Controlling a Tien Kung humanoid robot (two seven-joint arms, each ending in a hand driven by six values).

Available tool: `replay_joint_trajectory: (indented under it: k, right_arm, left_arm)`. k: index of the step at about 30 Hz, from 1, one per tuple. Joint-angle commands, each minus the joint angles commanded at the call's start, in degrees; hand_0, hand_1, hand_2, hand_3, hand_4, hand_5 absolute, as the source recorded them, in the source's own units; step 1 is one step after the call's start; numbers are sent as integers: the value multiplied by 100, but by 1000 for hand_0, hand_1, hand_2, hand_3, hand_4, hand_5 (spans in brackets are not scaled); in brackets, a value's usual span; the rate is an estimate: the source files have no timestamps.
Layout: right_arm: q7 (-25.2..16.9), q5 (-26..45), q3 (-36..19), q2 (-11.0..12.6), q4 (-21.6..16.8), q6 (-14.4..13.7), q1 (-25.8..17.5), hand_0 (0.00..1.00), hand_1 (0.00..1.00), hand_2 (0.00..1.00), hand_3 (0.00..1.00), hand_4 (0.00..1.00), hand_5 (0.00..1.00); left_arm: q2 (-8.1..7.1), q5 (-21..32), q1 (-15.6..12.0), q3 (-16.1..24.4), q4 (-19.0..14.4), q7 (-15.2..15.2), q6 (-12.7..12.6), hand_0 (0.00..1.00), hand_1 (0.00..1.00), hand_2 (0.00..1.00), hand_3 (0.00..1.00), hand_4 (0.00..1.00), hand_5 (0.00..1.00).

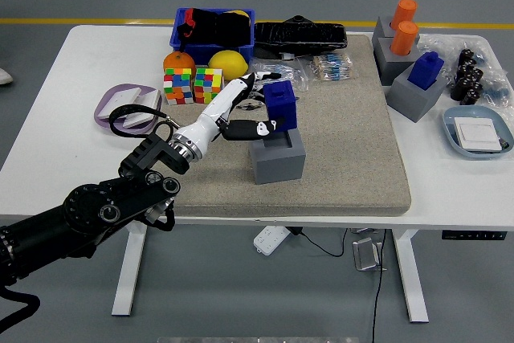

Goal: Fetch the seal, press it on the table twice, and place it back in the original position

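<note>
Seal (281, 102) gripped by left hand (250, 115); above grey block (278, 158).

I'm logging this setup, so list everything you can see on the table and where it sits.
Mat: one, beige, table centre.
Holder: one, grey, mat centre.
Seal: one, blue, in the left hand above the holder.
Cubes: two, multicoloured, left of the mat.
Orange: one, behind the cubes.
Lemon: one, yellow, beside the orange.
Bin: one, blue, far left.
Dark bag: one, black, far centre.
Clear packets: several, far edge of mat.
Purple tray: one, left side.
Orange seals: two, in grey holders, far right.
Spare seal: one, blue, in a grey holder, right.
Blue tray: one, right edge.
Left hand: one, white fingers gripping the seal.
</note>
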State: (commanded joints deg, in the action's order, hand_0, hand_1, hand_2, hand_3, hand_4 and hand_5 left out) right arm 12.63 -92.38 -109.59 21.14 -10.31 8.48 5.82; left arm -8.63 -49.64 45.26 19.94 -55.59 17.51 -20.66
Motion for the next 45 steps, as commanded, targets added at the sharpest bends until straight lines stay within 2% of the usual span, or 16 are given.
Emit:
replay_joint_trajectory:
  k: [11, 45]
  right_arm:
    - [-7, 19, 47, 5, 0, -1, 2, 787, 722, 725, 664, 816, 484]
    - [-15, 36, 52, -8, 0, -1, -15, 787, 721, 725, 664, 817, 484]
  left_arm:
    - [67, 103, 43, -253, 296, 22, -6, 802, 493, 412, 840, 585, 2]
    - [107, 229, 70, -591, 488, 82, -14, 805, 491, 410, 842, 585, 2]
